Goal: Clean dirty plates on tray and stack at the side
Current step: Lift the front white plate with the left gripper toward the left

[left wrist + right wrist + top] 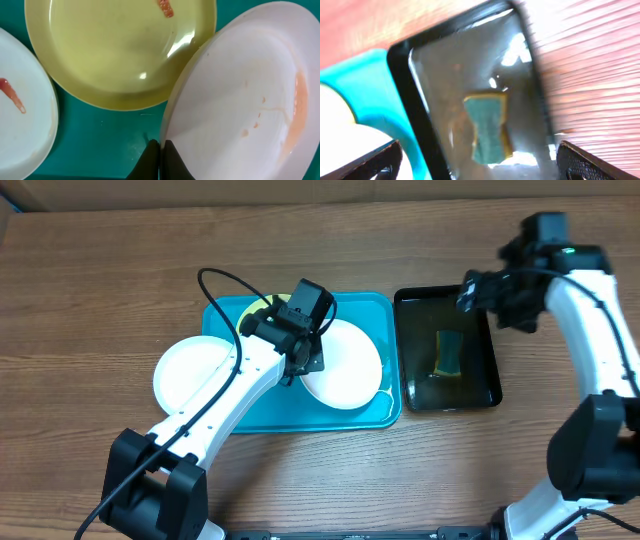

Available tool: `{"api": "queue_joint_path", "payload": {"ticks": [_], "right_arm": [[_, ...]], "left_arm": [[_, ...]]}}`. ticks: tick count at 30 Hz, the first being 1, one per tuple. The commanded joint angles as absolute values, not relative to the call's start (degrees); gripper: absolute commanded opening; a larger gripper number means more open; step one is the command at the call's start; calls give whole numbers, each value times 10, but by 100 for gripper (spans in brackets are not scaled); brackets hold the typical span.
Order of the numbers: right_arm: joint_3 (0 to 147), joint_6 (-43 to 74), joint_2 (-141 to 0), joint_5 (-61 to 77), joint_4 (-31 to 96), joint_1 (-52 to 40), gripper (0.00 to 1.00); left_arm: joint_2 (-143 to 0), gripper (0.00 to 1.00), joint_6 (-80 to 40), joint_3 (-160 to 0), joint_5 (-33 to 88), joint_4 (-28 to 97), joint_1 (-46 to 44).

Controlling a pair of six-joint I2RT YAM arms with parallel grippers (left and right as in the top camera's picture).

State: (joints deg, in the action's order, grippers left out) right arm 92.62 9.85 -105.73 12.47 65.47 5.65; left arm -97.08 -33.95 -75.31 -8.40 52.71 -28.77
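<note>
- Turquoise plastic, smooth, with rounded corners and a raised rim: take the tray [365, 305] as your landmark. Two plates lie on it and a third is held above it, so none is stacked at its side yet.
- The yellow-green plate [120, 50] sits at the tray's far edge. It is glossy, round and shallow, and has a short orange-red smear.
- The right white plate [240, 100] is held over the tray's right half, its rim lapping over the yellow-green one. A faint, thin orange streak runs across it.
- The left white plate [190, 370] overhangs the tray's left rim and carries a red smear.
- Your left gripper [159, 160] has its fingers pressed together with the right white plate's rim between them. The tips are well above the tray floor, right at the right white plate's rim. I judge that a stance for lifting the plate, not bracing or nudging it.
- Just beside the tray's right rim stands a narrower black tray [402, 75], its floor shiny as if wet. It holds a waisted sponge [487, 127] with a blue-green top and yellow sides.
- Your right gripper [479, 150] hovers over the black tray with fingers spread wide and empty. That position suggests fetching the sponge is the step in hand.
</note>
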Motion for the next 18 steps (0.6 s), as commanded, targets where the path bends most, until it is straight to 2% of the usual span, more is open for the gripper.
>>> {"api": "queue_joint_path", "payload": {"ticks": [1,9,18], "right_arm": [[937,92,-1056,132,657,114,100],[937,92,-1056,131,658,219,100],[937,92,-1056,131,657,244,100]], "left_arm": [[-957,4,-316,-800,-92,522,-286],[-957,4,-305,-853,-92,470,-287],[-971,4,-277,-853,-129,358,-333]]}}
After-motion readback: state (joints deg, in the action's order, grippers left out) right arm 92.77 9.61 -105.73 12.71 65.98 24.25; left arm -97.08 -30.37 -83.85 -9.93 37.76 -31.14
